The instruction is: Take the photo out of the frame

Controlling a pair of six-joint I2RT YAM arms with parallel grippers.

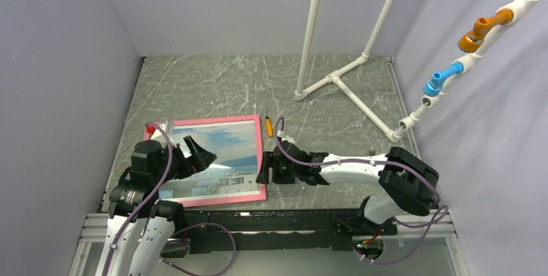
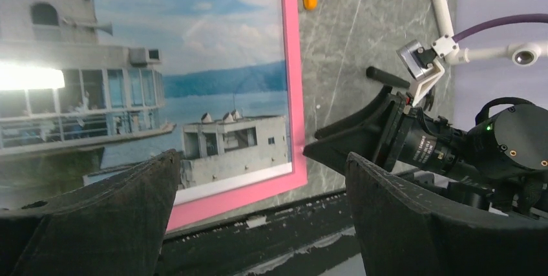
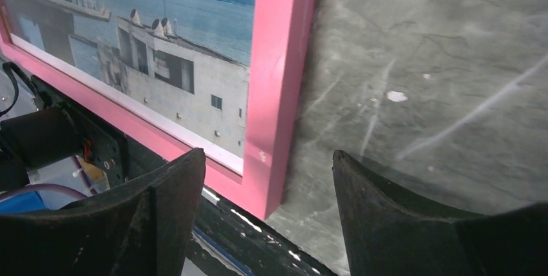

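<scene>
Nearest me, both arms were at the frame (image 1: 220, 119), which lay flat and face up on the near left of the worktop (image 1: 213, 85), its near border right by the worktop's near edge. The photo (image 1: 226, 143) sat inside it, not yet out. My left pincer (image 2: 262, 159) was spread wide over the picture's left half, holding nothing. My right pincer (image 3: 266, 156) was also spread, straddling the right border close to the near right corner. I could not tell whether it touched the pink.

I judged the frame light, thin and stiff, with little edge to get under while it lay flat. The glare on its face suggested a slick, breakable glazing, so I'd grip the border, not the pane. The print would likely crease easily, so I'd take it by an edge.

Farther off, a screwdriver (image 1: 269, 126) lay just beside the frame's far right corner.
</scene>
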